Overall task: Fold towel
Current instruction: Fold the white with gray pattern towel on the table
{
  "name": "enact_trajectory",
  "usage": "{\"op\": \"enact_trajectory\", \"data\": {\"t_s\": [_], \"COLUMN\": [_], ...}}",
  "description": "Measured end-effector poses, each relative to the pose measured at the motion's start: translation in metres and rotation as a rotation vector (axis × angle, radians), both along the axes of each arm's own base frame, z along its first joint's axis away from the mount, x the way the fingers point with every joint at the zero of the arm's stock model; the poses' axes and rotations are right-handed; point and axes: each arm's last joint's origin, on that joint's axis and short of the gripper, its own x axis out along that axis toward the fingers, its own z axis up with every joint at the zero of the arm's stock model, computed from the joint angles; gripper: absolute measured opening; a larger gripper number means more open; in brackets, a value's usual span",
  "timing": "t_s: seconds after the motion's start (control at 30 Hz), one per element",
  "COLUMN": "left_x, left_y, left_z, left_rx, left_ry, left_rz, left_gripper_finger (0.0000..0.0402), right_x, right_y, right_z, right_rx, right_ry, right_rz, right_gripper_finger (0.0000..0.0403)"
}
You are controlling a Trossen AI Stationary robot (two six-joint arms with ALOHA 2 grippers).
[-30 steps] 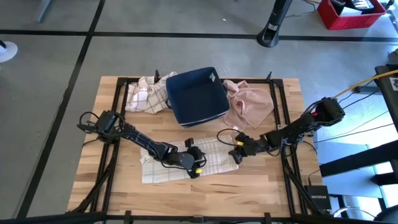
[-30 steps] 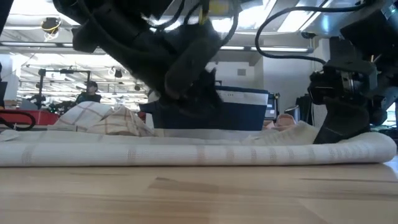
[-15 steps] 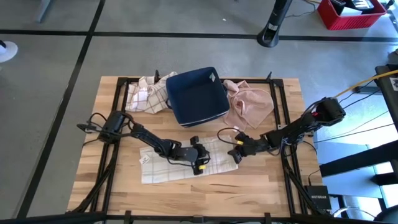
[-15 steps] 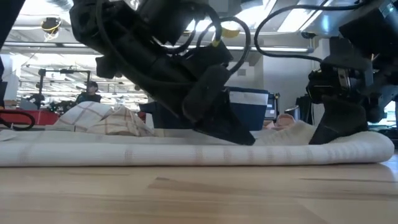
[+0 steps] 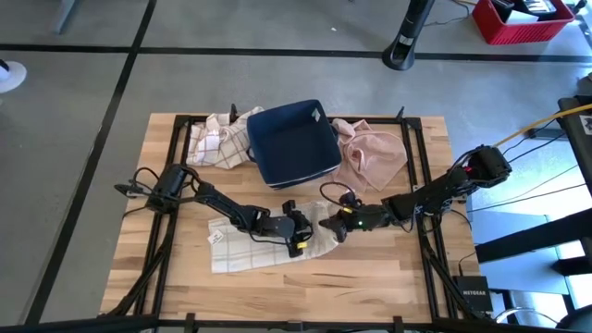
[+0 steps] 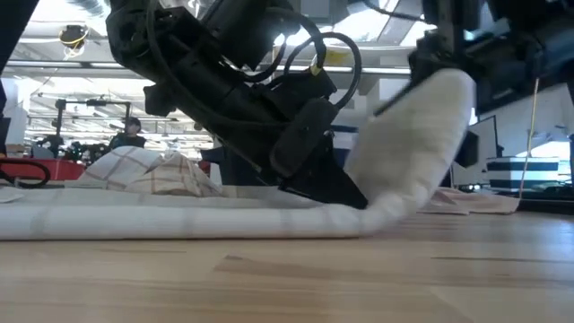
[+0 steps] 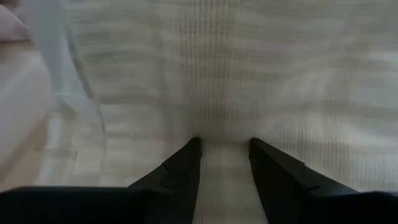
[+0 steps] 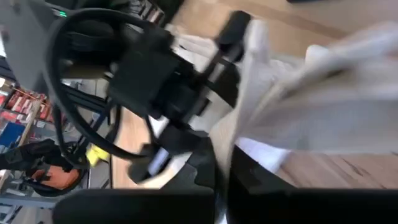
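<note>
High view: right fingers point(image 5: 335, 225) clamp lifted towel point(image 5: 250, 248) edge; left fingers point(image 5: 305, 237) parted, pressing it.

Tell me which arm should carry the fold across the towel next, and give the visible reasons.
Right. The right gripper is shut on the towel end, lifted off the table and curling leftward. The left gripper presses the cloth's middle with fingers apart, holding nothing, so it likely serves best as the anchor.

The only readable text is the brand NETGEAR on the black box at the high view's bottom right; small tags on the towel point(image 5: 242, 248) and the blue bin point(image 5: 291, 143), too small to read.
</note>
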Motion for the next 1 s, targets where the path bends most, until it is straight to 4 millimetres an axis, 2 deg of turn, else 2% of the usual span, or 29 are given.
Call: {"op": "enact_trajectory", "data": {"t_s": [0.23, 0.4, 0.5, 0.6, 0.73, 0.8, 0.87, 1.0], "left_x": [0.0, -0.008, -0.025, -0.042, -0.059, -0.061, -0.062, -0.052], "left_y": [-0.003, -0.012, -0.017, -0.023, -0.032, -0.035, -0.036, -0.033], "left_z": [0.004, 0.037, 0.061, 0.072, 0.049, 0.037, 0.024, 0.011], "left_rx": [-0.002, 0.013, -0.01, -0.058, -0.085, -0.081, -0.069, -0.074], "left_ry": [-0.017, -0.015, 0.051, 0.143, 0.287, 0.305, 0.314, 0.272], "left_rz": [-0.007, -0.045, -0.042, -0.005, 0.038, 0.037, 0.047, 0.073], "left_gripper_finger": [0.0132, 0.0132, 0.0133, 0.0133, 0.0133, 0.0133, 0.0133, 0.0133], "right_x": [0.018, 0.018, 0.018, 0.018, 0.018, 0.018, 0.019, 0.029], "right_y": [0.006, 0.006, 0.006, 0.006, 0.005, 0.004, 0.005, 0.006], "right_z": [0.0, -0.002, -0.001, -0.002, -0.001, -0.001, -0.001, 0.001], "right_rx": [-0.098, -0.134, -0.147, -0.149, -0.162, -0.167, -0.165, -0.158], "right_ry": [0.002, 0.017, 0.016, 0.018, 0.015, 0.013, -0.003, -0.019], "right_rz": [0.033, 0.047, 0.053, 0.053, 0.022, 0.01, 0.001, -0.006], "right_gripper_finger": [0.0009, 0.001, 0.0008, 0.0009, 0.001, 0.0008, 0.0008, 0.0009]}}
